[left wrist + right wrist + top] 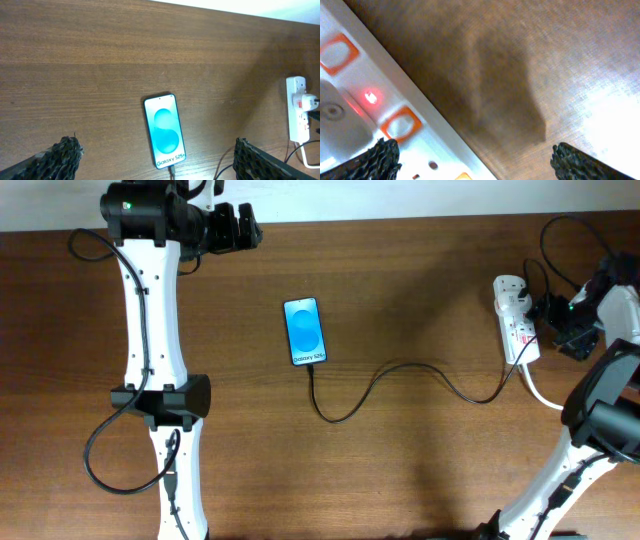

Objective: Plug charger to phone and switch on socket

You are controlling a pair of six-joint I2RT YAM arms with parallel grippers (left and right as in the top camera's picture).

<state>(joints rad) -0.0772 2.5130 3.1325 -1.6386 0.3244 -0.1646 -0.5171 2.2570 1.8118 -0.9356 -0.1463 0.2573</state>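
Note:
The phone (305, 332) lies flat mid-table, its blue screen lit; it also shows in the left wrist view (164, 131). The charger, a thin black cable (400, 366), is plugged into the phone's near end and snakes right to the white adapter (512, 302) on the socket (520, 335). In the right wrist view the socket (405, 100) shows orange-framed switches and a lit red light (370, 96). My right gripper (548, 312) is open, right beside the socket, one finger over its edge (477, 165). My left gripper (235, 225) is open and empty at the far left, well behind the phone (160, 160).
The socket's thick white cord (540, 392) runs off toward the right arm's base. Black arm cables loop at the left (100, 455) and behind the socket (560, 240). The table's far edge meets a pale wall (400, 200).

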